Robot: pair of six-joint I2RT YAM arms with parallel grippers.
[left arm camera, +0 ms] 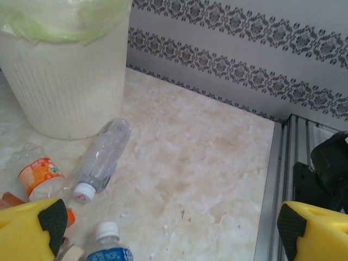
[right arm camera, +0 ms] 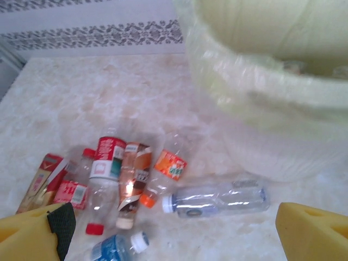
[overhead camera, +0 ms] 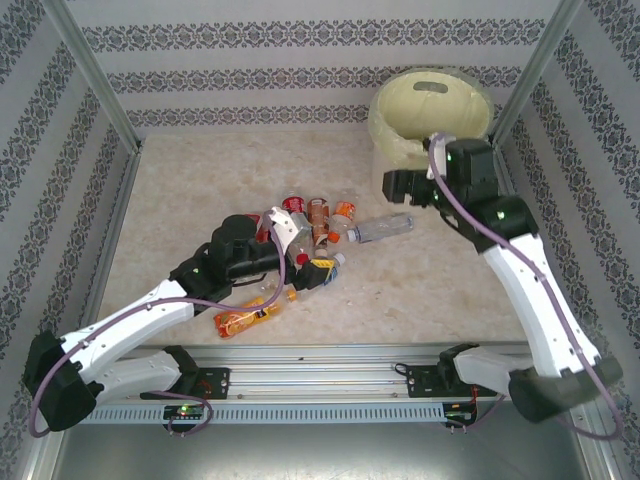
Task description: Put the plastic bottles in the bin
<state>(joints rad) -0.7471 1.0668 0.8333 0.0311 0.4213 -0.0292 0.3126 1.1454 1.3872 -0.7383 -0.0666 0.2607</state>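
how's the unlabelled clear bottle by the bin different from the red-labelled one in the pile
The unlabelled bottle is bare with a white cap; the red-labelled bottle has a red cap. The unlabelled bottle lies alone near the bin; the red-labelled bottle is packed among other bottles. Both are clear plastic, lying on their sides on the table, outside the bin.

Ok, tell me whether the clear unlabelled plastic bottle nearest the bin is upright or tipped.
Tipped: the clear unlabelled plastic bottle lies on its side beside the round white bin, cap pointing away from it.
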